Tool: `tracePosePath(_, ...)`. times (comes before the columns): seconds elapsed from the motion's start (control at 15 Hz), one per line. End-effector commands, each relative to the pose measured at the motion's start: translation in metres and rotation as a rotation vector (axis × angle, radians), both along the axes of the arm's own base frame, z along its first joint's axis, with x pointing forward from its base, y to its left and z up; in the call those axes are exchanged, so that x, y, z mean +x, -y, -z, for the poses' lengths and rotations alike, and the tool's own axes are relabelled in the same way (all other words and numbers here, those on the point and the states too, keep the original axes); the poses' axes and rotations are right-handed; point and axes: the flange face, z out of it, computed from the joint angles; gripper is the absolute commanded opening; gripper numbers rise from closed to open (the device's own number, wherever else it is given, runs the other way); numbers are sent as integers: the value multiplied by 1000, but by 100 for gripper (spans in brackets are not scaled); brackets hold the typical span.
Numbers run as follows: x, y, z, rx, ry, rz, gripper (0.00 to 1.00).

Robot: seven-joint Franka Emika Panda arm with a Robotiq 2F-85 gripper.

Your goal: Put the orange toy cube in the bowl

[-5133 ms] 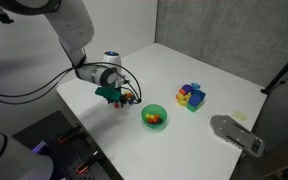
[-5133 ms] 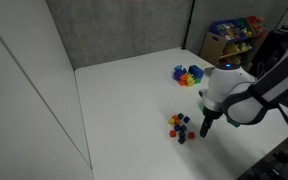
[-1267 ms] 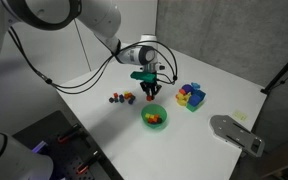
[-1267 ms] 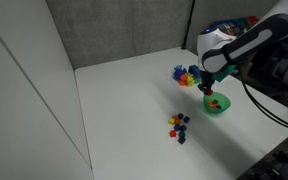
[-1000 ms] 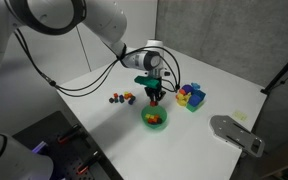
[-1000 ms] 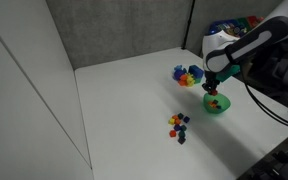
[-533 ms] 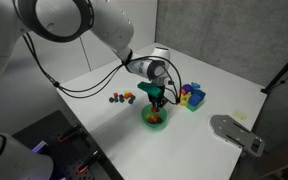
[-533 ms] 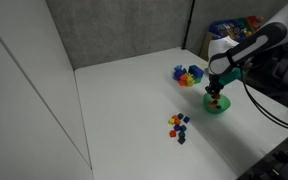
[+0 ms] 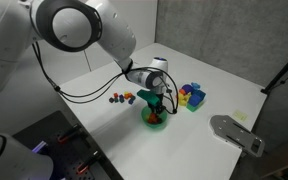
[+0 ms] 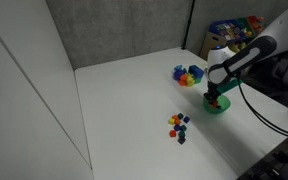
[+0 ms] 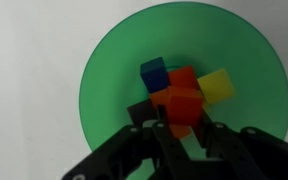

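The green bowl (image 11: 104, 90) fills the wrist view, and it shows small in both exterior views (image 9: 156, 121) (image 10: 224, 107). Inside it lie a blue block (image 11: 154, 72), a yellow block (image 11: 218, 85) and a red-orange one. My gripper (image 11: 182, 122) hangs just over the bowl's middle, shut on the orange toy cube (image 11: 183, 104), which sits between the two dark fingers. In both exterior views the gripper (image 9: 156, 108) (image 10: 216, 98) reaches down into the bowl's mouth and the cube shows at the fingertips.
A scatter of tiny coloured blocks (image 9: 122, 98) (image 10: 178, 125) lies on the white table. A loose pile of colourful blocks (image 9: 191, 96) (image 10: 188, 75) stands close beside the bowl. A grey device (image 9: 236, 134) lies near the table's corner.
The arm has carried the orange cube sideways and down, from above the table beside the bowl to low over the bowl's middle. The fingers have closed on the orange cube.
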Motion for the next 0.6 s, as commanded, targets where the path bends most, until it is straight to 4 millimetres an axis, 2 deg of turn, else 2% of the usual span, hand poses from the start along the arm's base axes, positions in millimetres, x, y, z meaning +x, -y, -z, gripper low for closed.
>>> tracePosePath(0.0,6,2,0,13,19,16,10)
tracePosePath(0.07,5,2,-1,16,17,15,55)
tracePosePath(0.13,5,2,-2,19,17,14,56)
tracePosePath(0.33,4,1,-7,27,19,5,78)
tracePosePath(0.53,5,1,-23,40,29,0,100)
